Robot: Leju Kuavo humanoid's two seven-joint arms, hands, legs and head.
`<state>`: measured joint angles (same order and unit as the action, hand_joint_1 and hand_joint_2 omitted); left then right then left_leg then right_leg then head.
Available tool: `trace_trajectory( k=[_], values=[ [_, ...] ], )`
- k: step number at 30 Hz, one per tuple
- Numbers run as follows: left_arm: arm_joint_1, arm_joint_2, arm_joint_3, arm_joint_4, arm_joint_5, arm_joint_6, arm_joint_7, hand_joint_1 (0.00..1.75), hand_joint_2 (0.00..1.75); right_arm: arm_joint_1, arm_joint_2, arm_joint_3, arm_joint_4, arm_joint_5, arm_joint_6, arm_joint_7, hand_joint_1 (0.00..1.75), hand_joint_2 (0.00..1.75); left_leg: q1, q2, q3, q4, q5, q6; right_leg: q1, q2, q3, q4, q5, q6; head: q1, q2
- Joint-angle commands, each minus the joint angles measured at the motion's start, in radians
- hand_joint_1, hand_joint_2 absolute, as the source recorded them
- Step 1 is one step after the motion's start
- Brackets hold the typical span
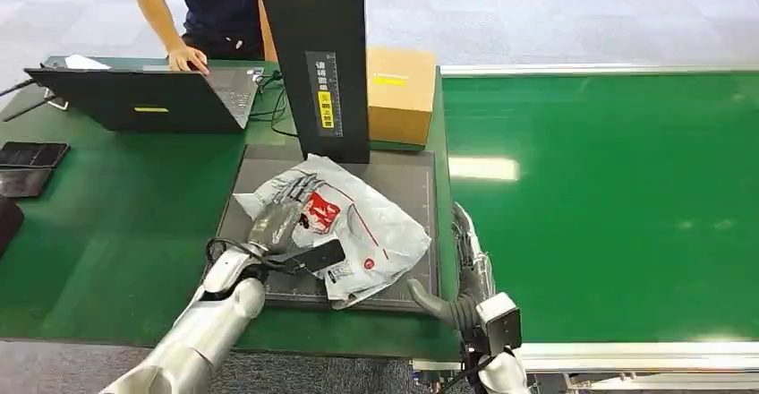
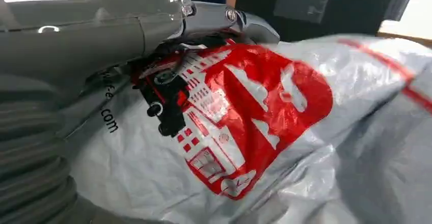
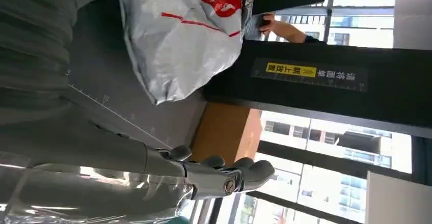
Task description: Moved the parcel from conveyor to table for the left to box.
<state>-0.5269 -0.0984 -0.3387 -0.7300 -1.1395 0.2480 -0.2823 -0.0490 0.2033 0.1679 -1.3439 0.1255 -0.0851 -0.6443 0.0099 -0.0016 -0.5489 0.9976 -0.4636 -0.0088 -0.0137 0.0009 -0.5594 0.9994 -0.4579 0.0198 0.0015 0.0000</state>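
My left hand is gripping the grey parcel. Parcel is held up over the dark mat on the green table, showing a red print and ".com" lettering. My right hand is hanging at the table edge, empty, fingers loosely curled but apart. Black post is carrying a yellow label, unreadable. Cardboard box behind. Green conveyor to the right. A person is typing on a laptop.
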Motion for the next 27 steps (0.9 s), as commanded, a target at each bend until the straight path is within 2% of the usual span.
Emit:
trace_trajectory(
  k=[1, 7, 14, 18, 27],
  values=[
    [-0.060, 0.046, 0.040, 0.225, 0.034, 0.006, -0.043, 1.75, 1.75, -0.038, 0.007, -0.014, 0.072, 0.016, -0.009, -0.021, 0.00, 1.75, 0.000, 0.004, 0.001, -0.002, 0.002, -0.001, 0.000, 0.003, -0.001, -0.001, 0.003, -0.002, 0.000, 0.000],
    [0.007, 0.063, 0.064, 0.085, 0.079, 0.016, -0.095, 1.75, 1.75, -0.035, 0.003, -0.008, 0.067, 0.034, -0.034, -0.019, 0.00, 1.75, 0.000, 0.003, 0.001, -0.001, 0.003, -0.001, 0.000, 0.003, -0.001, 0.001, 0.003, -0.003, 0.000, 0.000],
    [0.189, 0.115, 0.131, -0.295, 0.249, -0.013, -0.195, 1.75, 1.75, 0.001, -0.006, -0.024, 0.059, 0.028, -0.066, -0.019, 0.00, 1.75, 0.000, 0.007, 0.001, -0.004, 0.002, -0.001, 0.001, 0.006, -0.002, -0.001, 0.003, -0.003, 0.000, 0.000],
    [0.280, 0.124, 0.206, -0.498, 0.388, -0.003, -0.266, 1.75, 1.75, 0.016, -0.007, -0.035, 0.054, 0.022, -0.075, -0.029, 0.00, 1.75, 0.001, 0.004, -0.002, -0.001, 0.002, -0.001, 0.001, 0.004, -0.004, 0.000, 0.002, -0.003, 0.000, 0.000],
    [0.289, 0.135, 0.380, -0.548, 0.513, 0.064, -0.307, 1.75, 1.75, -0.002, -0.001, -0.037, 0.096, 0.018, -0.071, -0.035, 0.00, 1.75, 0.001, 0.003, -0.009, -0.001, 0.002, -0.001, 0.002, 0.003, -0.011, 0.000, 0.002, -0.003, 0.000, 0.000]
  ],
)
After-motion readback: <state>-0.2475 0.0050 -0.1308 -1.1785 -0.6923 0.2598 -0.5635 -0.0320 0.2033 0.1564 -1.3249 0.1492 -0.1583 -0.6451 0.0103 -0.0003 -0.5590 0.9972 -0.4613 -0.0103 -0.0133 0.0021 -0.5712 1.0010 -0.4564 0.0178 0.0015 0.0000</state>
